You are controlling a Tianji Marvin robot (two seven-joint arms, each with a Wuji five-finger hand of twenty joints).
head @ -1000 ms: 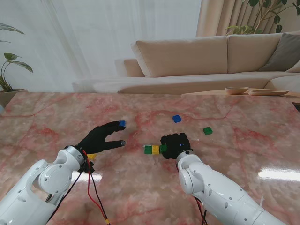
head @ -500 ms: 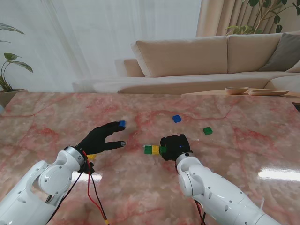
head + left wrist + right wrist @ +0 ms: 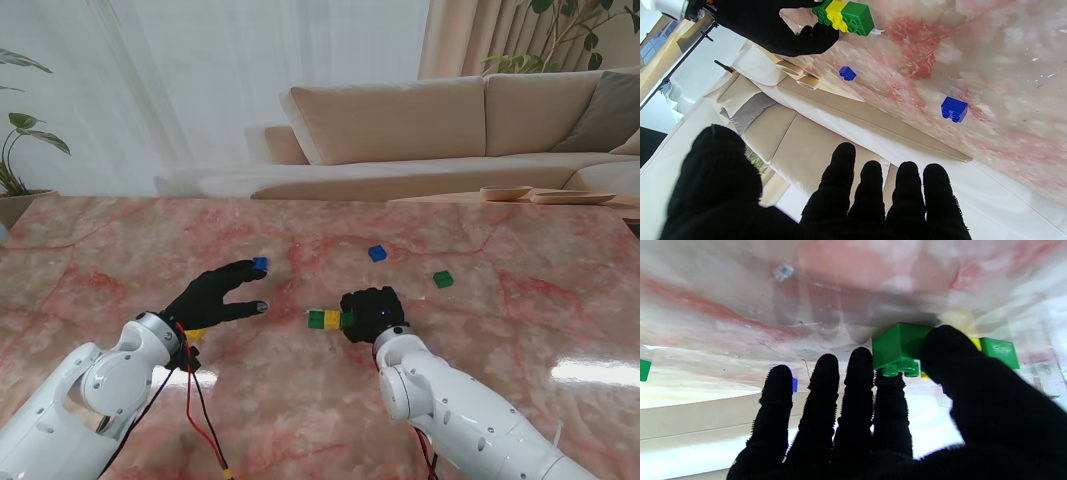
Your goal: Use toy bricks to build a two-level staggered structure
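Observation:
A short row of green, yellow and green bricks [image 3: 325,319] [image 3: 843,15] lies on the pink marble table [image 3: 520,320]. My right hand [image 3: 372,312] is at its right end, thumb [image 3: 947,350] and index fingertip [image 3: 890,383] pinching the nearest green brick [image 3: 897,346]. My left hand [image 3: 215,295] [image 3: 853,200] rests left of the row, fingers spread and holding nothing. A blue brick [image 3: 260,264] [image 3: 953,109] lies just past its fingertips, apart from them. A second blue brick [image 3: 377,253] [image 3: 847,73] and a green brick [image 3: 443,279] lie farther right.
A small yellow piece [image 3: 195,334] shows beside my left wrist. Red and black cables [image 3: 200,410] hang from that arm. Two shallow wooden bowls [image 3: 505,193] stand on a side table past the far right edge, with a beige sofa [image 3: 420,130] behind.
My right hand has crept slightly left against the end of the brick row. The left hand and the loose bricks have not moved.

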